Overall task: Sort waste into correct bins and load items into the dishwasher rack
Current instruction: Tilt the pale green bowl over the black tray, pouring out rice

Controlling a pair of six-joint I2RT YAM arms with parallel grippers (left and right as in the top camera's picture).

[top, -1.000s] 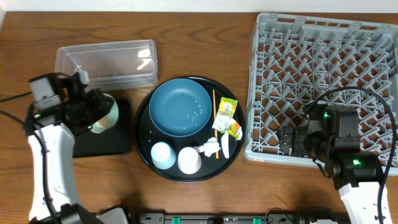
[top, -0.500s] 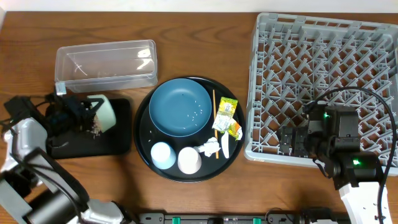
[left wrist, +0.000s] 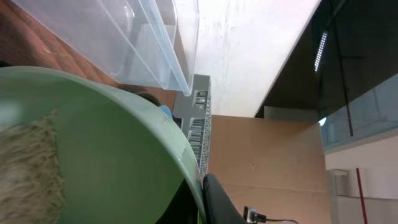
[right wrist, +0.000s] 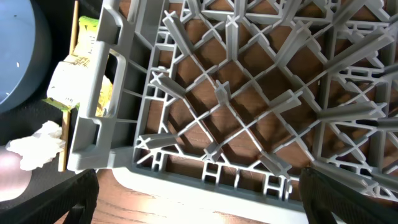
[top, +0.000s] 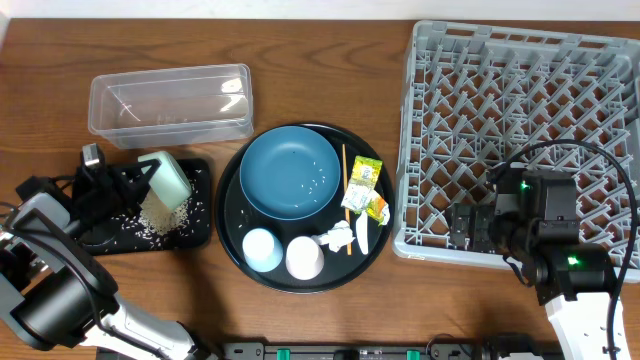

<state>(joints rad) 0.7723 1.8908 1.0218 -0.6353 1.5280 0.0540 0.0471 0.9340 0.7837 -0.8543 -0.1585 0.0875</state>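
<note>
My left gripper [top: 135, 180] is shut on the rim of the small pale green bowl [top: 168, 180], which is tipped on its side over the shallow black tray [top: 197, 232]. White rice grains [top: 155, 222] lie scattered on that tray. In the left wrist view the bowl [left wrist: 112, 155] looks pale green, with rice [left wrist: 31, 174] still inside. The clear tub [top: 170, 100] stands behind. My right gripper [top: 470, 228] is open and empty over the front-left corner of the grey rack [top: 520, 130]. The blue plate [top: 290, 172], pale blue cup [top: 262, 248], whitish cup [top: 305, 257], stick [top: 345, 185], wrappers [top: 362, 180] and white scrap [top: 338, 238] sit on the round tray.
The large round black tray [top: 230, 205] lies between the black tray and the rack. The right wrist view shows the rack's corner [right wrist: 249, 99], a wrapper [right wrist: 74, 74] and the scrap [right wrist: 37, 140] just left of it. Bare wooden table runs along the front.
My left arm has swung down and left, tipping the bowl from upright onto its side. Rice has spilled out onto the black tray. The right arm has not moved.
</note>
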